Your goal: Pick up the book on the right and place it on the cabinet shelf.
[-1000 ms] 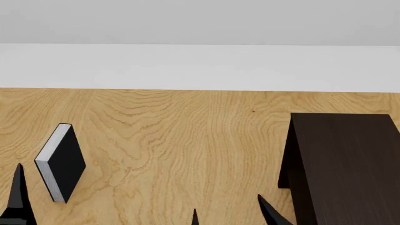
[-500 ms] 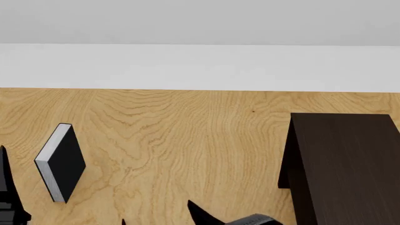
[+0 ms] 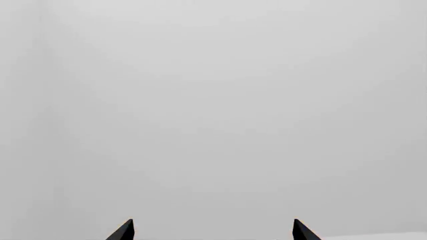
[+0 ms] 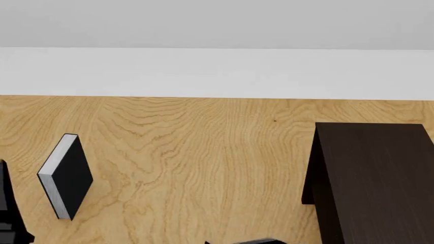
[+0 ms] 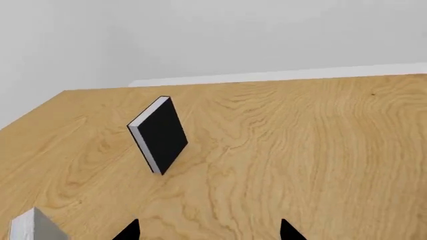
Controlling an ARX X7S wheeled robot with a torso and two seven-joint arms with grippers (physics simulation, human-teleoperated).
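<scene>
In the right wrist view the corner of a light-grey book (image 5: 35, 228) with a pale edge shows at the frame's edge on the wooden table (image 5: 300, 150); the rest of it is cut off, and the head view does not show it. My right gripper (image 5: 208, 232) is open over bare wood, holding nothing. The dark brown cabinet shelf (image 4: 376, 178) stands at the table's right. My left gripper (image 3: 213, 231) is open, faces a blank grey wall and is empty.
A black-covered book with white pages (image 4: 65, 175) stands upright at the table's left and also shows as the black book (image 5: 160, 134) in the right wrist view. A white wall strip (image 4: 217, 73) borders the table's far edge. The left arm (image 4: 5, 208) sits at the left margin.
The right gripper's fingertips have slid left and down, dropping out of the head view's bottom edge. The left arm has shifted slightly at the left margin. The black book and cabinet have not moved.
</scene>
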